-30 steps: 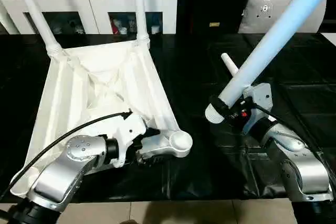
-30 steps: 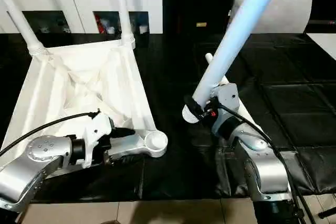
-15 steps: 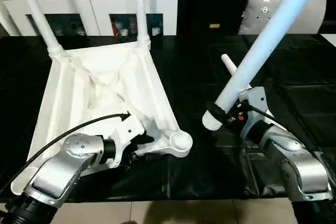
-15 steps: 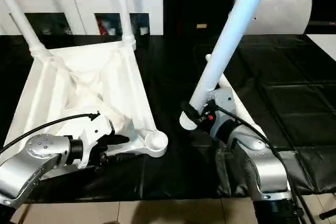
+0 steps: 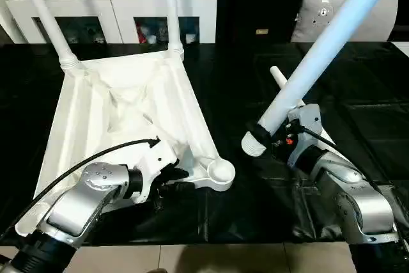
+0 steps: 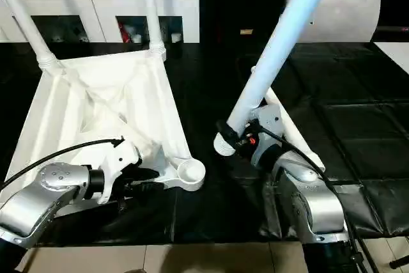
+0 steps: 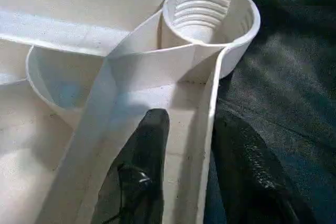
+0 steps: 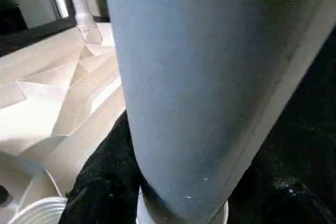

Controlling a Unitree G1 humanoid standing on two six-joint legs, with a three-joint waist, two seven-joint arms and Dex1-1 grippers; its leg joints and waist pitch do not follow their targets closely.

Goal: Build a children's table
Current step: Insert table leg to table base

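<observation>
Third leg (image 5: 319,62) held in the right gripper (image 5: 281,137); left gripper (image 7: 184,145) pinches the tabletop (image 5: 121,113) rim; next, thread it into the corner socket (image 5: 221,171)

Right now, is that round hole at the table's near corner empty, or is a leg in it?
Empty. The corner socket shows bare ridges inside; the right tool holds a leg beside it.

You see silver, rounded forearms, a black cable looping over the left arm (image 5: 96,187), and black fingers (image 7: 139,171) on its white-cased gripper.
</observation>
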